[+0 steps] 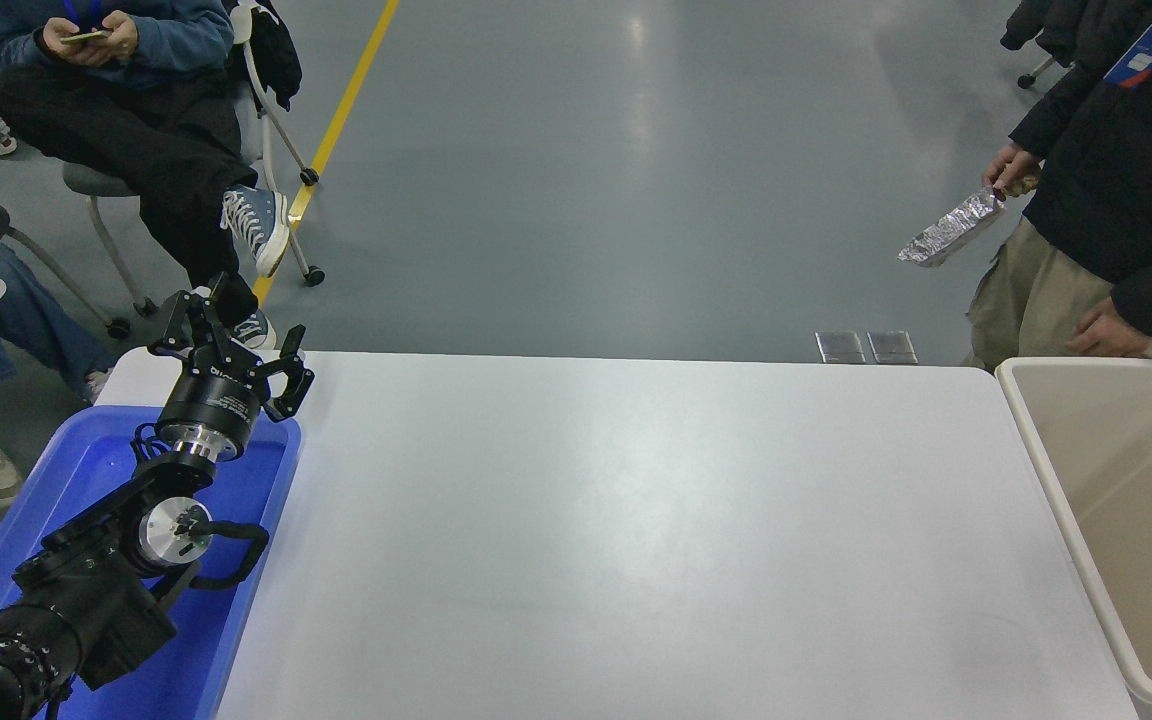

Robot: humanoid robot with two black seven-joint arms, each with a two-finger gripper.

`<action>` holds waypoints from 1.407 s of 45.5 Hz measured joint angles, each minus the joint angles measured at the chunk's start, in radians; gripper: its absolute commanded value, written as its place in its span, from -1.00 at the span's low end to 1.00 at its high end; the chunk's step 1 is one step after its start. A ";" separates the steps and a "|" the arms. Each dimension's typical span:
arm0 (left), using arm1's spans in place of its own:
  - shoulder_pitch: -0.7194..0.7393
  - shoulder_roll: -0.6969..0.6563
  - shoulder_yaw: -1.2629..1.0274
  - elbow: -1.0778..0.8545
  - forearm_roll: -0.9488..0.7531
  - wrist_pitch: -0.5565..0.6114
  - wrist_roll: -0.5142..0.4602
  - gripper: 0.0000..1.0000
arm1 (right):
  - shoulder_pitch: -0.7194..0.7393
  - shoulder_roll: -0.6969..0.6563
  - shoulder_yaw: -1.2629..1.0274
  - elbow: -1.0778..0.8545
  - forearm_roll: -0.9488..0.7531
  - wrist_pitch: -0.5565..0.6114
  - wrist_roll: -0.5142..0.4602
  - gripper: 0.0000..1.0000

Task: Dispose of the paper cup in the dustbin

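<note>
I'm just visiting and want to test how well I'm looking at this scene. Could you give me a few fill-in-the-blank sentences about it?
1. The left gripper is parked above a tray whose colour is ____.
2. The beige dustbin stands at the table's ____ end.
3. The person standing near the dustbin holds something wrapped in crinkled ____.
4. The line painted on the grey floor is ____.

Missing words: blue; right; foil; yellow
</note>
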 measured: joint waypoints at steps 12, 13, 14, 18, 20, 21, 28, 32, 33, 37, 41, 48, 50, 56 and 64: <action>0.000 0.000 0.000 0.000 0.000 0.000 0.000 1.00 | -0.022 -0.111 0.265 0.266 -0.015 0.035 0.030 0.98; 0.000 0.000 0.000 0.000 0.000 0.000 0.000 1.00 | -0.027 -0.118 0.283 0.287 -0.018 0.037 0.037 0.98; 0.000 0.000 0.000 0.000 0.000 0.000 0.000 1.00 | -0.032 -0.123 0.302 0.309 -0.022 0.038 0.045 0.98; 0.000 0.000 0.000 0.000 0.000 0.000 0.000 1.00 | -0.061 -0.142 0.394 0.408 -0.059 0.043 0.075 0.98; 0.000 0.000 0.000 0.000 0.000 0.000 0.000 1.00 | -0.084 -0.147 0.454 0.464 -0.087 0.045 0.088 0.98; 0.000 0.000 0.000 0.000 0.000 0.000 0.000 1.00 | -0.105 -0.147 0.501 0.507 -0.112 0.046 0.095 0.98; 0.000 0.000 0.000 0.000 0.000 0.000 0.000 1.00 | -0.197 -0.111 0.710 0.658 -0.236 0.048 0.116 0.98; 0.000 0.000 0.000 0.000 0.000 0.000 0.000 1.00 | -0.241 -0.075 0.810 0.717 -0.304 0.051 0.123 0.98; 0.000 0.000 0.000 0.000 0.000 0.000 0.000 1.00 | -0.248 -0.068 0.826 0.726 -0.314 0.051 0.124 0.98; 0.000 0.000 0.000 0.000 0.000 0.000 0.000 1.00 | -0.278 -0.033 0.896 0.768 -0.357 0.058 0.131 0.98; 0.000 0.000 0.000 0.000 0.000 0.000 0.000 1.00 | -0.302 0.008 0.953 0.807 -0.391 0.068 0.135 0.98; 0.000 0.000 0.000 0.000 0.000 0.000 0.000 1.00 | -0.322 0.078 1.010 0.841 -0.417 0.080 0.154 0.98; 0.000 0.000 0.000 0.000 0.000 0.000 0.000 1.00 | -0.326 0.101 1.023 0.847 -0.422 0.083 0.165 0.98; 0.000 0.000 0.000 0.000 0.000 0.000 0.000 1.00 | -0.335 0.167 1.050 0.857 -0.441 0.085 0.190 0.98; 0.000 0.000 0.000 0.000 0.000 0.000 0.000 1.00 | -0.353 0.253 1.115 0.864 -0.499 0.080 0.216 0.98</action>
